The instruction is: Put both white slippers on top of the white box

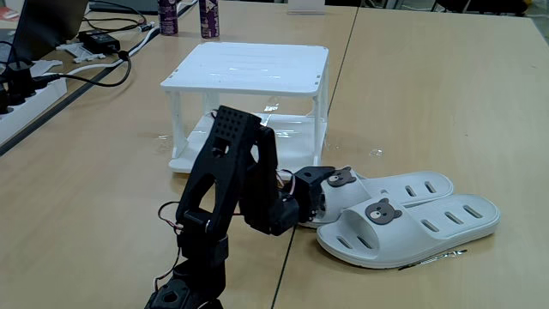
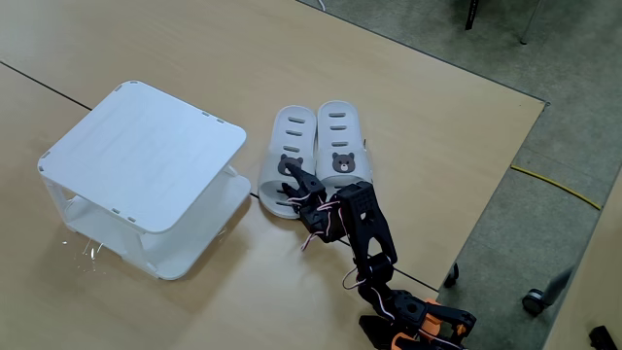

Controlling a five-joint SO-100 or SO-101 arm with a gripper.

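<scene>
The end effector (image 1: 322, 199) hides one white slipper's (image 1: 403, 187) toe end.

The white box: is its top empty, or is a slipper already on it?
Empty. The white box has a bare top; both white slippers lie on the table beside it.

Slippers (image 2: 311, 156) side by side beside box (image 2: 146, 156)

On the wooden table (image 1: 429, 94) stand 2 purple bottles (image 1: 189, 17) near black cables (image 1: 94, 64), a power strip (image 1: 21, 107), and a laptop (image 1: 43, 26).
</scene>
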